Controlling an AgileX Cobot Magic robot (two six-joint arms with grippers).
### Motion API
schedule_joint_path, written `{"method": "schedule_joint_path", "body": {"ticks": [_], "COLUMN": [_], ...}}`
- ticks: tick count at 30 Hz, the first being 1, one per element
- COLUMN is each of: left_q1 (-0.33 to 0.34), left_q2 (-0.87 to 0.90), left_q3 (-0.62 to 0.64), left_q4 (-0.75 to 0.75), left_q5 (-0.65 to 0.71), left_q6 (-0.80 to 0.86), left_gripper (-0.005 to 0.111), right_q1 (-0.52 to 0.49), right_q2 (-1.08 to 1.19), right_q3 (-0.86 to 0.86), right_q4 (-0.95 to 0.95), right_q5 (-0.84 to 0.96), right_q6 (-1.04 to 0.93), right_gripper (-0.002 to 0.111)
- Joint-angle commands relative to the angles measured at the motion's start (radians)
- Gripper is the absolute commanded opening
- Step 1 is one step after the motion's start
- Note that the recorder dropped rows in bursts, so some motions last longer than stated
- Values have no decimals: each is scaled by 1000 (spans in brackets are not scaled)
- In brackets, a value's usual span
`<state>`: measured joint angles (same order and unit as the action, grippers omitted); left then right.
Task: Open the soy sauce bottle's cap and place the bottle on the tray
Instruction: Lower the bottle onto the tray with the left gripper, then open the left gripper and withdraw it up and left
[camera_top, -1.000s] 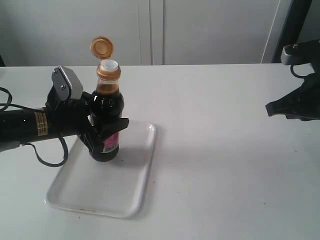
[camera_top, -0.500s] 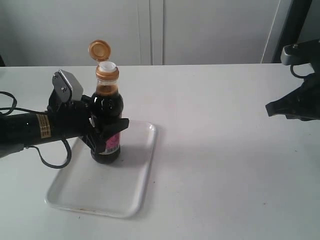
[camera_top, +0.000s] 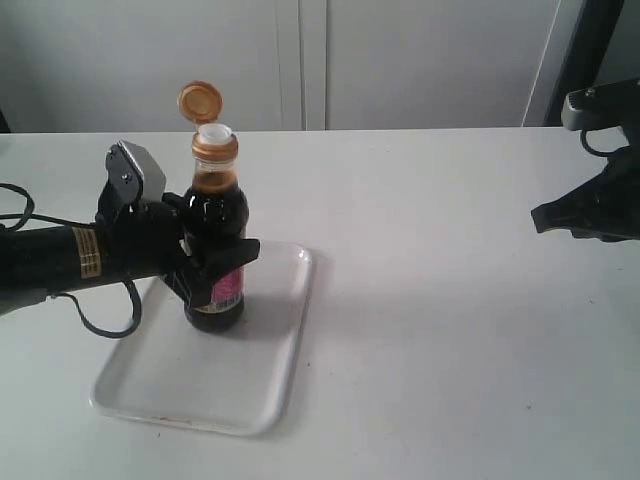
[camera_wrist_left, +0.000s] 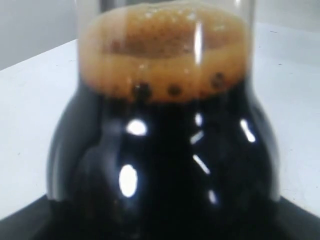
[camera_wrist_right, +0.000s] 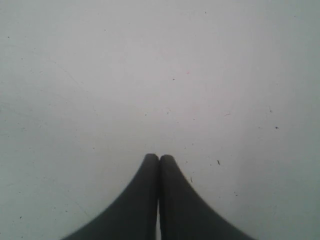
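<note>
The soy sauce bottle (camera_top: 216, 240) stands upright on the far part of the white tray (camera_top: 260, 380). Its orange-brown cap (camera_top: 200, 103) is flipped back on its hinge, baring the white spout (camera_top: 214, 133). My left gripper (camera_top: 215, 262) is shut round the bottle's body from the left. In the left wrist view the dark bottle (camera_wrist_left: 165, 150) with its foam line fills the frame, and the fingers are hidden in the dark. My right gripper (camera_top: 545, 217) hovers over the table at the far right, its fingers (camera_wrist_right: 150, 175) pressed together with nothing between them.
The white table (camera_top: 450, 330) spreads to the right of the tray. A grey wall with panel seams (camera_top: 300, 60) runs behind the table. The right arm's black mount (camera_top: 600, 100) stands at the right edge.
The left gripper has carried the bottle slightly to the right and lower, so that it now stands on the tray. The right arm has not moved.
</note>
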<state>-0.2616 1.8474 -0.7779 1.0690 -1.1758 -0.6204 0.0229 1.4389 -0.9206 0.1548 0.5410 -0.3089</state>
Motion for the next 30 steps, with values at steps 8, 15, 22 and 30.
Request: {"method": "schedule_joint_path", "body": {"ticks": [8,15,22,30], "left_q1": [7,52,52,52], "left_q2": [-30,-92,-98,-156], "left_q3": [-3,-3,-3,-3], "left_q4": [12,16,-27,-70], "left_q5": [-45,-45,-45,-45], "left_q6": [-32,-53,-54,-58], "left_gripper": [84,84,84,84], "right_q1": [-4,-4,-4,-4], "right_q2": [1,1,1,1], "right_q3": [3,3,3,3], "right_q4": [3,3,3,3], "right_q5": [-6,-6,-6,-10], "right_q6": [-8,-8,-8,-8], "right_gripper": [0,0,0,0]}}
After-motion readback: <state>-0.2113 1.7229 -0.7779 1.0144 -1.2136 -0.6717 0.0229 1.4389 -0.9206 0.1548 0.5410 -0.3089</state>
